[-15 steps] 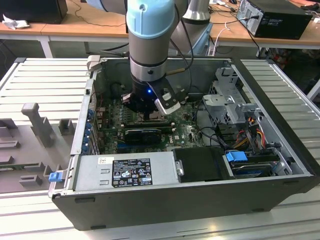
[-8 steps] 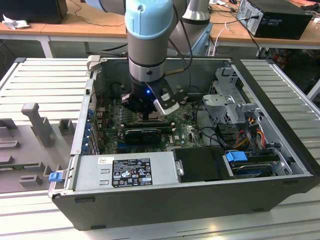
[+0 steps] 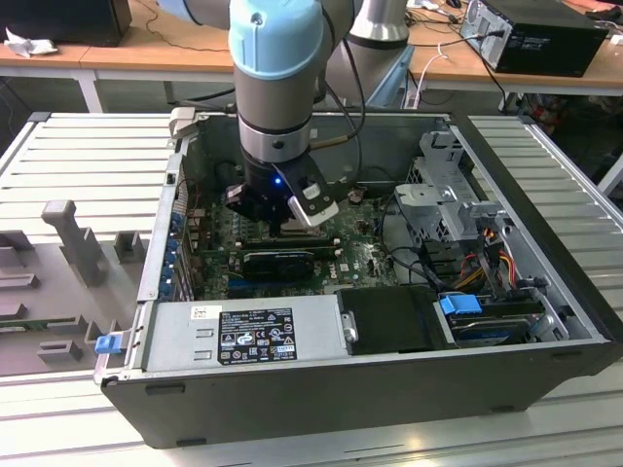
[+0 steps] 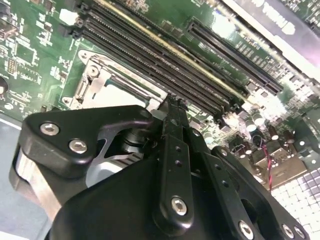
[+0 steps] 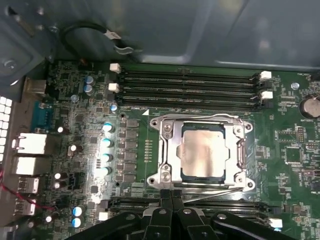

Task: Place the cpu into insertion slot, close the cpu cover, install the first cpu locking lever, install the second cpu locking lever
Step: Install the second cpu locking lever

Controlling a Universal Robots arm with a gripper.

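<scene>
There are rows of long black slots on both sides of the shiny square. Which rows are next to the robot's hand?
The rows just beside the hand; the other rows lie across the cpu cover.

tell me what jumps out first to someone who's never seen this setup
The big grey and light-blue robot arm reaching down into the open computer case dominates the exterior view. In the first wrist view the eye goes to the cpu, its silvery face seated in the insertion slot with the cpu cover closed around it on the green motherboard. The gripper, fingers together, sits at the socket's edge beside the long black memory slots.
</scene>
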